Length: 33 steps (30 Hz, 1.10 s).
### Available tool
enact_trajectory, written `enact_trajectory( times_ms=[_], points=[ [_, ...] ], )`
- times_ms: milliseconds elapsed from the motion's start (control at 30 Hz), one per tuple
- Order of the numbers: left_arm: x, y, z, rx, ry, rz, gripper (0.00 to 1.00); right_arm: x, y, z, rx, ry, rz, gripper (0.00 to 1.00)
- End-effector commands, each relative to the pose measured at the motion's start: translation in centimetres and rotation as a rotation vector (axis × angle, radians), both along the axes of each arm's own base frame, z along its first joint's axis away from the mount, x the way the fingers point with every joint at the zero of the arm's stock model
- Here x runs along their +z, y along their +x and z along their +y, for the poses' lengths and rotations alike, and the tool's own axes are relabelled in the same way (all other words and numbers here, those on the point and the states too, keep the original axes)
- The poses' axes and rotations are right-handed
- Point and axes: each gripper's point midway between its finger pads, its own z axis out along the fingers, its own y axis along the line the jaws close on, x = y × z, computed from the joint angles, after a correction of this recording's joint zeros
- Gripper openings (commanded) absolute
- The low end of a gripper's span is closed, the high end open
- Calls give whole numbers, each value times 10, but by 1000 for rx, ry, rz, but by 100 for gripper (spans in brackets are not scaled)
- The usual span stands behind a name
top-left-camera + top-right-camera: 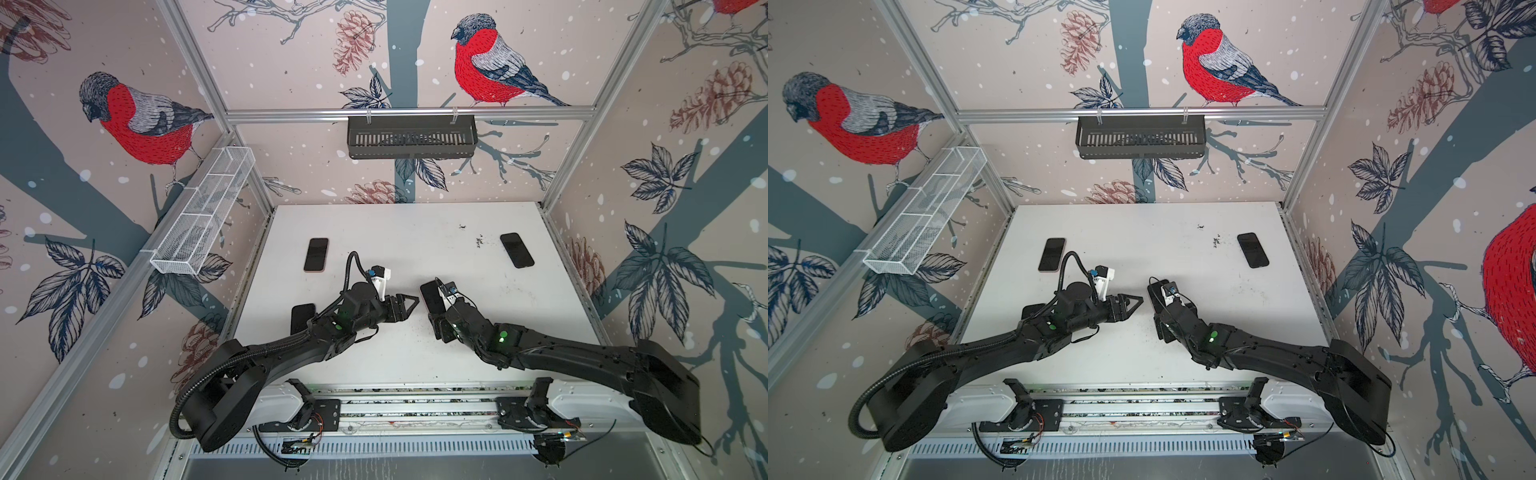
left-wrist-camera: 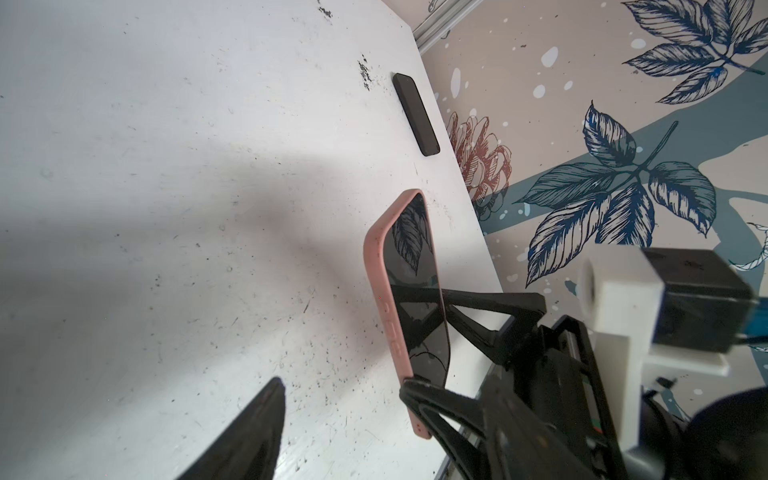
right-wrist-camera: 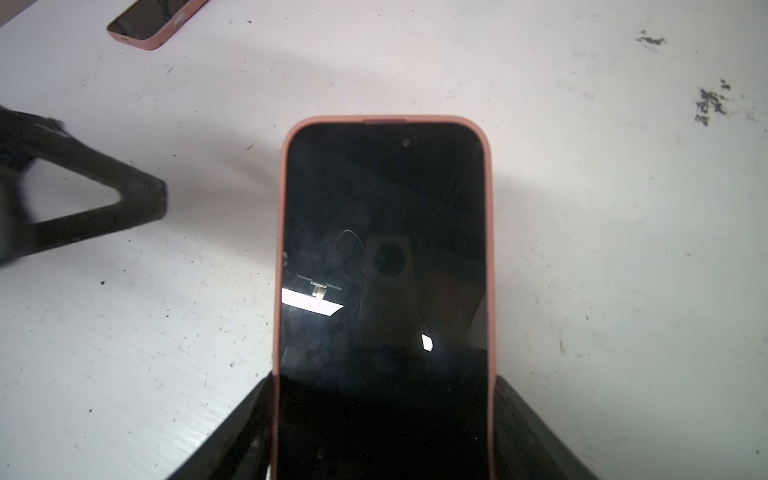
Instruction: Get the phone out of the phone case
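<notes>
The cased phone (image 3: 382,249) is clamped in the right end effector (image 3: 382,382), at 3 o'clock from the left end effector (image 1: 413,301), which is open. Both could be dropped if the phone case (image 2: 384,291) is tugged hard.

Pink-cased phone (image 3: 382,249) between right tool (image 3: 380,390) jaws

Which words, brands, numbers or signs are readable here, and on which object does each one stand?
No text is readable.
Black-screened phone in the pink case: reflections only.
Black phone lying far right, dark phone lying far left: no marks visible.
</notes>
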Motion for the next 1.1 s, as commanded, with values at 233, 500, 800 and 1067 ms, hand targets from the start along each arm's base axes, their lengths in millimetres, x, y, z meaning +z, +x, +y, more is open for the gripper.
enact_trajectory(
  times_ms=[233, 500, 800, 1067],
  points=[
    [11, -1, -15, -75, -44, -47, 59, 27, -4, 23, 41, 23, -132, 37],
    [17, -8, -23, -141, -85, -59, 51, 25, -13, 28, 78, 24, -145, 36],
    [33, -14, -26, -191, -164, -88, 41, 32, -20, 24, 95, 71, -165, 35],
    [40, -17, -26, -230, -217, -93, 31, 33, -27, 20, 116, 88, -174, 33]
  ],
)
